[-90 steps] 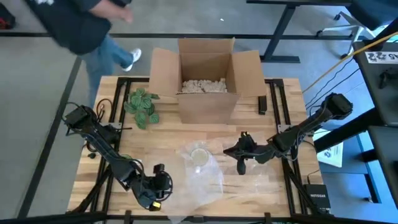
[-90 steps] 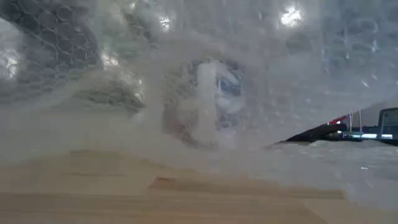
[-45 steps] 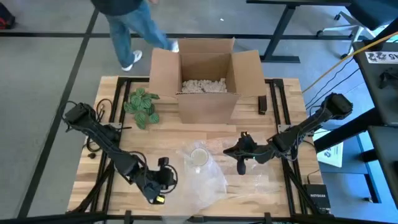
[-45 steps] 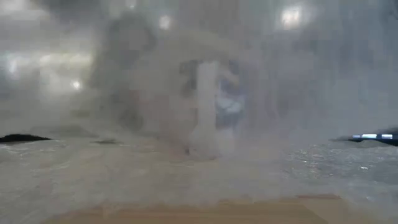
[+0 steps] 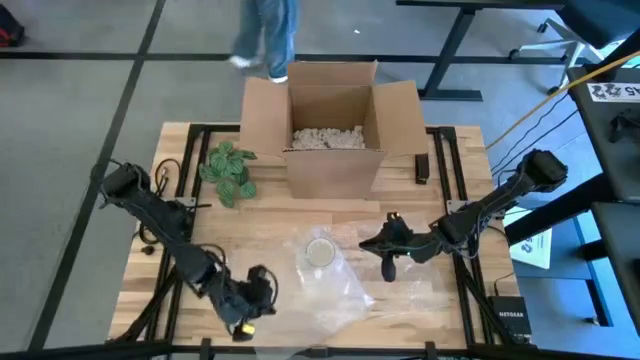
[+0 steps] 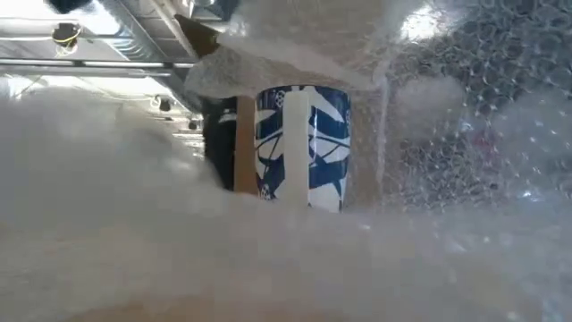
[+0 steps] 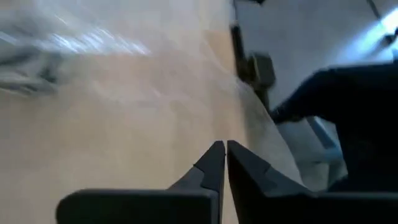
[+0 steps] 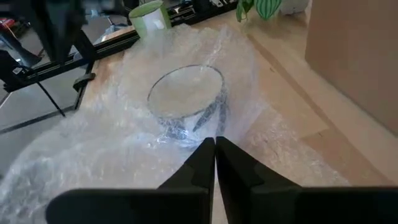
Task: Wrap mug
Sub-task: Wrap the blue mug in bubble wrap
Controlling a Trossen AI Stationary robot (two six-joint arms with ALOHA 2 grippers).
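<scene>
Mug (image 5: 320,252) stands upright on the bubble wrap (image 5: 345,290), a little toward the front edge from mid-tabletop (image 5: 460,170); low view shows blue-and-white pattern on the mug, wrap bunched in front of it and draped over its rim. Right wrist view: mug mouth covered by a layer of wrap. Left gripper (image 5: 262,290) near the front left corner of the tabletop, just beside the wrap's left edge; fingers pressed together, nothing between them in the left wrist view. Right gripper (image 5: 388,266) at the wrap's right side, near the mug; fingers together, pinching nothing that can be made out. Open cardboard box (image 5: 330,125) with pale packing fill at the back edge, centre. Small potted plant (image 5: 229,170) left of the box.
</scene>
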